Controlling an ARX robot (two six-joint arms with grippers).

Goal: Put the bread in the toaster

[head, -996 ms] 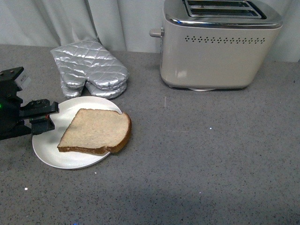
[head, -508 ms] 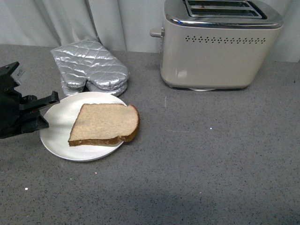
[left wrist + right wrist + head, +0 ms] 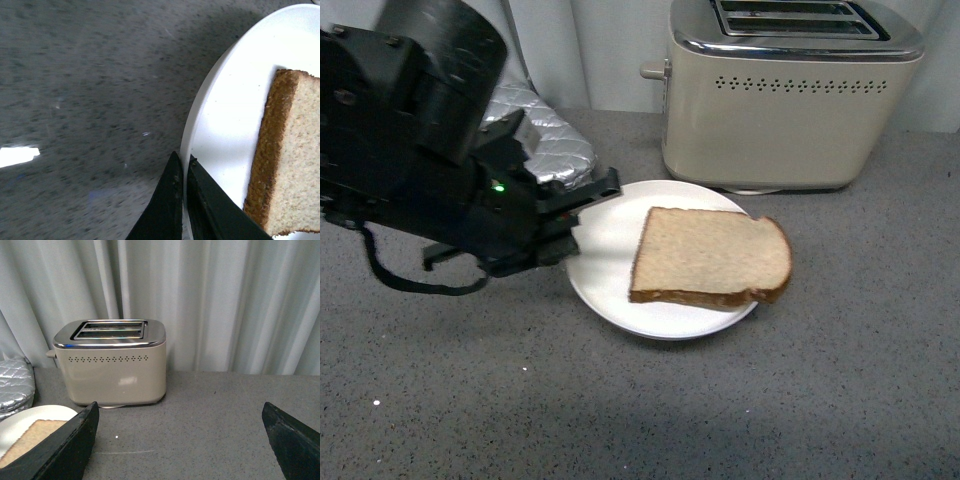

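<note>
The bread (image 3: 713, 256), a light brown slice with a darker crust, lies on a white plate (image 3: 605, 235) just in front of the beige toaster (image 3: 780, 115). My left gripper (image 3: 582, 215) is shut on the plate's left rim; in the left wrist view its black fingertips (image 3: 172, 175) pinch the plate (image 3: 220, 115) edge, with the bread (image 3: 292, 155) close beside them. The right wrist view shows the toaster (image 3: 112, 365) with two empty slots, the bread (image 3: 32, 437) and the plate (image 3: 25, 417) at one edge. My right gripper (image 3: 180, 440) is open and holds nothing, well away from them.
Silver quilted oven mitts (image 3: 552, 140) lie behind my left arm, also seen as oven mitts (image 3: 15, 387) in the right wrist view. A pale curtain (image 3: 210, 305) hangs behind the grey speckled countertop (image 3: 840, 380).
My left arm has swung in from the left and carried the plate with the bread to the right, up close to the toaster's front.
</note>
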